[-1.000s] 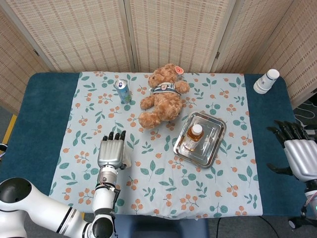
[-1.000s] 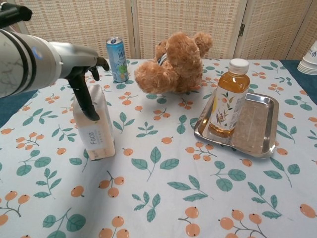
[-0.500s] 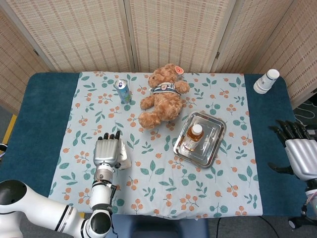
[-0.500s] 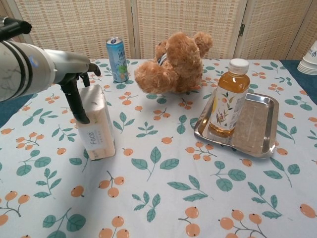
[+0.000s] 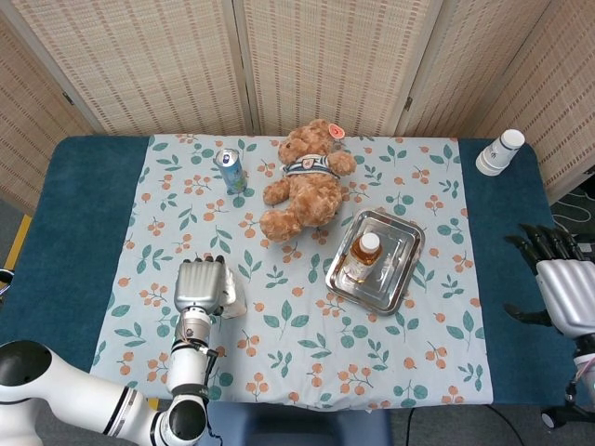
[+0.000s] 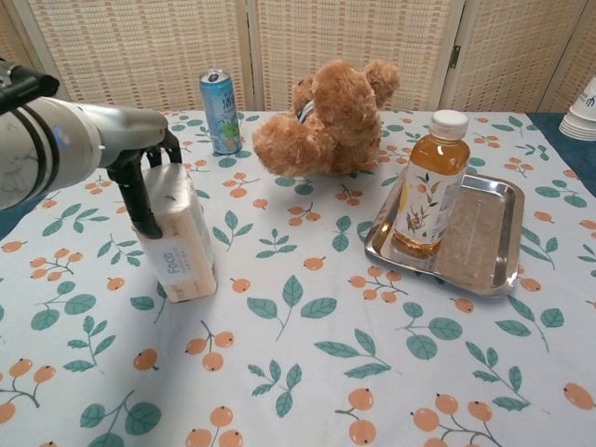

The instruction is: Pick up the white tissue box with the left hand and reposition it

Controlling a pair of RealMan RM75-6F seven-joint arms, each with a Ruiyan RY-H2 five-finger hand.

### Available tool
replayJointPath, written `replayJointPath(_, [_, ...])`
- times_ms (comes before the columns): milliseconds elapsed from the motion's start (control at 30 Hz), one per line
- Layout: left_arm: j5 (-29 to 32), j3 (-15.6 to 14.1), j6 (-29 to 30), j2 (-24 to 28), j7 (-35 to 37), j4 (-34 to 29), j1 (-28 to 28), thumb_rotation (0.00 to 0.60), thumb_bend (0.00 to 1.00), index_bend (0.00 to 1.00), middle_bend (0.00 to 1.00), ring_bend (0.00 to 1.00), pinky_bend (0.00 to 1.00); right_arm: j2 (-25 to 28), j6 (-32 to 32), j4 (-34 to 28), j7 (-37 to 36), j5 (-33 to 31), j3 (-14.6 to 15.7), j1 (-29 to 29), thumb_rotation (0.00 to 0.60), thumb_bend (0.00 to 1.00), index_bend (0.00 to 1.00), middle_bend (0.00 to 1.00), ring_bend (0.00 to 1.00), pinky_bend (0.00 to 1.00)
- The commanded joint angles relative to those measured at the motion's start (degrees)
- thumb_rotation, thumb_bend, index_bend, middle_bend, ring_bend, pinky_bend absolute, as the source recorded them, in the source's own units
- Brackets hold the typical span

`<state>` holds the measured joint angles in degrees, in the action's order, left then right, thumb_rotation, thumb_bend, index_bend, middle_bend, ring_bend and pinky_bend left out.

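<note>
The white tissue box (image 6: 184, 244) stands on the floral cloth at the left; in the head view only a strip of the tissue box (image 5: 233, 300) shows beside my left hand (image 5: 198, 287). In the chest view my left hand (image 6: 142, 172) holds it from above, thumb pressed against its near face and fingers curled over its top far edge. My right hand (image 5: 561, 281) hovers at the table's right edge, fingers spread and holding nothing.
A blue can (image 5: 231, 169) and a teddy bear (image 5: 305, 178) sit at the back of the cloth. A metal tray (image 5: 402, 243) right of centre holds a tea bottle (image 5: 364, 255). Stacked paper cups (image 5: 500, 150) stand at the back right.
My left hand has drawn back toward me and leftward over the box, and its fingers have curled down over the top. The box stays on the cloth. The right hand has barely moved.
</note>
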<state>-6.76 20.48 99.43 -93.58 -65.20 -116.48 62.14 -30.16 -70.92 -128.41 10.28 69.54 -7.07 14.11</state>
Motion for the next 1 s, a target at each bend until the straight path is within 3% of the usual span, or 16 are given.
replayJointPath(33, [-0.8,-0.2,0.0,-0.1,-0.1,0.1,-0.2,0.600,0.18,0.34,0.48,0.36,0.34,0.0,0.0,0.0,-0.1,-0.1,0.0,0.0,0.600,0.12,0.17,0.05,0.00,0.00])
replayJointPath(300, [-4.5,0.6,-0.1,0.7,1.0,-1.6,-1.0,0.600,0.20,0.39,0.53,0.40,0.37,0.0,0.2,0.1,-0.1,-0.1,0.0,0.1,0.600,0.12,0.17,0.05,0.00,0.00])
replayJointPath(433, [-9.7,1.5,-1.4,1.9,6.2,-2.3,-2.8,0.600,0.20,0.39,0.54,0.41,0.39,-0.1,0.3,0.2,0.0,-0.2,0.0,0.1,0.600,0.12,0.17,0.05,0.00,0.00])
replayJointPath(733, [-26.9,2.7,-5.0,3.1,32.0,0.1,-12.7,0.600,0.19,0.41,0.57,0.43,0.44,-0.5,0.6,0.4,0.7,-0.8,0.0,0.4,0.600,0.12,0.17,0.05,0.00,0.00])
replayJointPath(1000, [-42.1,-2.0,-12.6,2.3,59.3,7.1,-22.8,0.600,0.19,0.42,0.58,0.44,0.43,-1.4,1.0,0.3,2.3,-1.1,0.3,0.7,0.600,0.12,0.17,0.05,0.00,0.00])
